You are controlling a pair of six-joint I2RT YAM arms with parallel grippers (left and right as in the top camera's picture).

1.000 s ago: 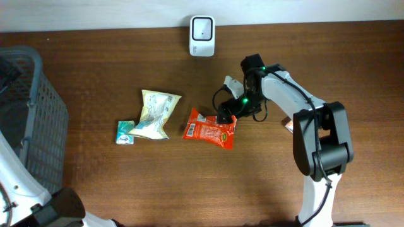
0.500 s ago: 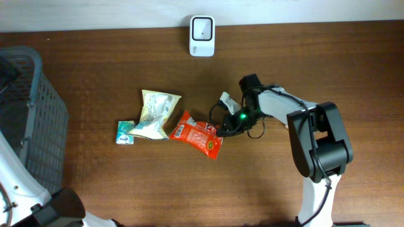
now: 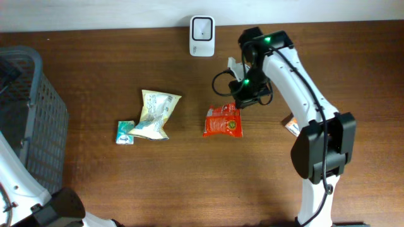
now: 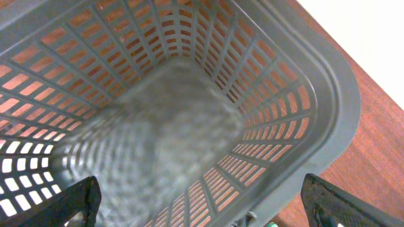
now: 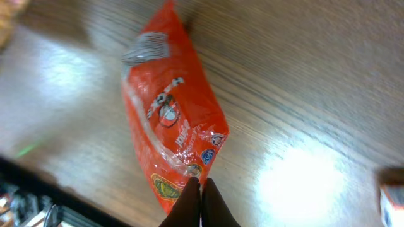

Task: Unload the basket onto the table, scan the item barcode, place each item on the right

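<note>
The item, a red snack bag [image 3: 223, 121], hangs by its corner from my right gripper [image 3: 243, 99], which is shut on it right of the table's middle. In the right wrist view the bag [image 5: 170, 120] dangles over the wood, its edge pinched between my closed fingertips [image 5: 201, 200]. A white barcode scanner [image 3: 202, 27] stands at the table's back edge, behind and left of the bag. My left gripper [image 4: 202, 208] stands open over the grey basket [image 4: 315, 94], with nothing between its fingers.
A pale yellow-green bag [image 3: 156, 113] and a small teal packet [image 3: 125, 132] lie left of centre. A small white-and-orange pack [image 3: 291, 125] lies by the right forearm. The grey basket [image 3: 25, 120] fills the left edge.
My right gripper has pushed the red bag leftward, shut on it, then lifted it back toward the scanner. The left gripper has stayed open over the basket.
</note>
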